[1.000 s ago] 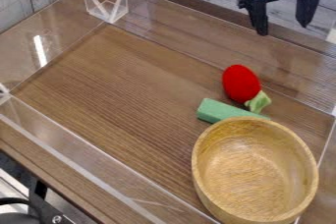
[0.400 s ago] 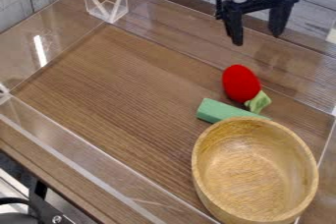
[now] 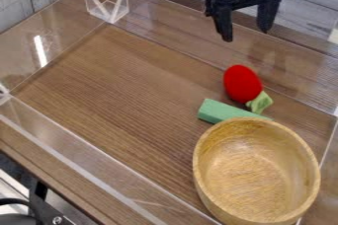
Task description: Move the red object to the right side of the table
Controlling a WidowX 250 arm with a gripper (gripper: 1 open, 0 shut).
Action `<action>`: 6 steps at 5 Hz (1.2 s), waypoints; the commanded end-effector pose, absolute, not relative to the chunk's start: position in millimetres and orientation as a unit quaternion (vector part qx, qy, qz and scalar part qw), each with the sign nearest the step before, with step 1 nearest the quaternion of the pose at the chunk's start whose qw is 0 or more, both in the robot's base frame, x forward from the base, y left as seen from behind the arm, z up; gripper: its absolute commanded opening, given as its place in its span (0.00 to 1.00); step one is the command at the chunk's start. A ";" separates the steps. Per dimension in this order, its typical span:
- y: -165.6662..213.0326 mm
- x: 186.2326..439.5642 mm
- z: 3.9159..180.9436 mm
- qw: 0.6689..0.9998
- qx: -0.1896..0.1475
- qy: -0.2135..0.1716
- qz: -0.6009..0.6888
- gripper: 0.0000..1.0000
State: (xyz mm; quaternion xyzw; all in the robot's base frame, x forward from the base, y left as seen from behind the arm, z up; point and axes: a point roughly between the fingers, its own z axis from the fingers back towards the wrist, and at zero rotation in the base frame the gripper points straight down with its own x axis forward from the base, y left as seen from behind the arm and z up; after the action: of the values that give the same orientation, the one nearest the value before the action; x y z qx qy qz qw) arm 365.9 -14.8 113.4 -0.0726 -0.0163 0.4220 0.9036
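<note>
The red object [image 3: 240, 82] is a small rounded strawberry-like toy with a light green leafy end, lying on the brown wood-grain table [image 3: 132, 101] right of centre. My gripper [image 3: 246, 19] hangs over the far part of the table, pointing down, above and behind the red object and apart from it. Its two dark fingers [image 3: 223, 22] stand wide open with nothing between them.
A flat green sponge [image 3: 227, 112] lies just in front of the red object, touching the rim of a round wooden bowl [image 3: 256, 177] at the near right. Low clear acrylic walls [image 3: 103, 4] edge the table.
My gripper has moved left across the far side of the table and sunk slightly, staying open. The red object, sponge and bowl have not moved.
</note>
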 end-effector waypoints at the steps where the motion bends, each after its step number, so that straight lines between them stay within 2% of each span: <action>1: -15.6 370.7 136.7 0.906 -0.083 -0.046 0.413 1.00; 2: -20.3 372.2 136.4 0.911 -0.081 -0.044 0.402 1.00; 5: -66.1 372.8 146.5 0.897 -0.065 -0.040 0.435 1.00; 6: -56.7 363.4 144.0 0.893 -0.058 -0.042 0.444 1.00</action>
State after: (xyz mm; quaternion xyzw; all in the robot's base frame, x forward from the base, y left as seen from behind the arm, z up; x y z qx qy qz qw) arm 361.5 -58.6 115.2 -0.0361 -0.0062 0.4453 0.8946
